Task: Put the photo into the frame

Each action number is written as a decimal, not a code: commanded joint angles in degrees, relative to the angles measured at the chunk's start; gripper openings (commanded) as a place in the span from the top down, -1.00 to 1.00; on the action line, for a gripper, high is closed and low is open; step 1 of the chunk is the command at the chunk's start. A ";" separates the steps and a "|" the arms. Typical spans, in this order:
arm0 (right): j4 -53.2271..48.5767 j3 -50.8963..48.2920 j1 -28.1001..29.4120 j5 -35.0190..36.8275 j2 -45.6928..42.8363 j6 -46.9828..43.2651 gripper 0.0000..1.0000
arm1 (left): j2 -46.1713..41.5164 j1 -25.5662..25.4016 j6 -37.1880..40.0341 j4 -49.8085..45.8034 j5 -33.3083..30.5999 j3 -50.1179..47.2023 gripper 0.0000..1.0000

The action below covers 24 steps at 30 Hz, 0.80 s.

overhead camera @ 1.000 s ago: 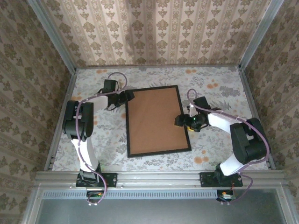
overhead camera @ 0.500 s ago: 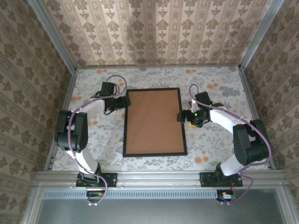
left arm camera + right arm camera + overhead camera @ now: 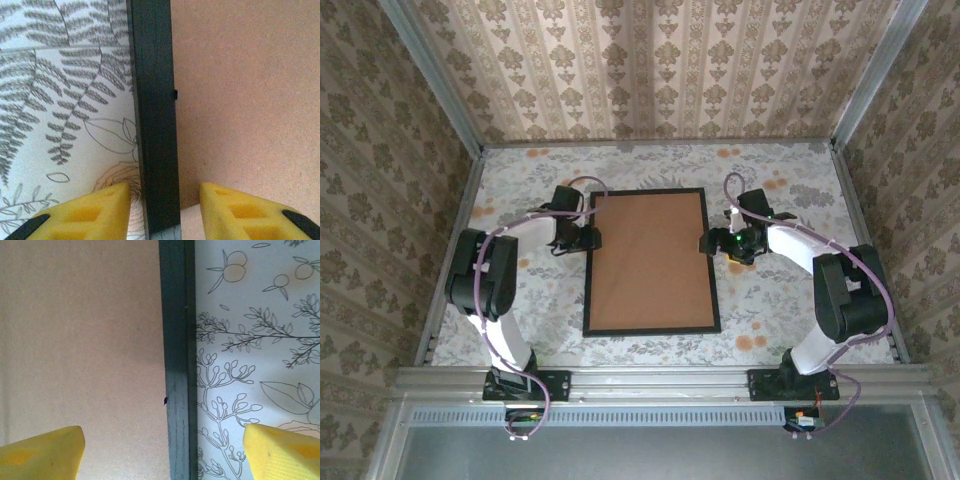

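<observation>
The black frame (image 3: 588,290) lies flat mid-table with a plain brown backing board (image 3: 650,260) inside it. The photo is hidden. My left gripper (image 3: 590,237) straddles the frame's left rail (image 3: 155,100). Its yellow fingers (image 3: 105,205) stand narrow: the outer one almost touches the rail, while the inner one sits over the board (image 3: 240,100) with a gap. My right gripper (image 3: 712,243) stands wide open astride the right rail (image 3: 176,340), one finger over the board (image 3: 80,340), the other over the tablecloth.
A floral cloth (image 3: 770,300) covers the table. Patterned walls and metal rails (image 3: 450,270) close in the left, right and far sides. Both arms' cables loop near the frame's upper corners.
The frame has turned from tilted to square with the table. My left gripper came in onto the left rail and its jaws narrowed. My right gripper shifted slightly up the right rail.
</observation>
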 commanded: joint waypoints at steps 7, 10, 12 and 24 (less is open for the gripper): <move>-1.79 1.99 -0.38 1.92 -0.41 -0.92 -0.67 | 1.98 -0.06 2.86 -2.19 -1.14 1.99 0.46; -2.84 2.84 -0.53 3.58 -1.45 -1.14 -0.68 | 1.54 0.11 3.09 -2.11 -0.65 1.31 0.56; -3.36 3.26 -0.78 4.87 -2.24 -1.25 -0.68 | 0.94 0.46 3.08 -1.80 0.03 0.48 0.60; -5.29 15.17 -1.11 11.31 7.47 -3.21 -0.64 | 0.78 1.98 4.58 1.32 2.81 -1.72 0.75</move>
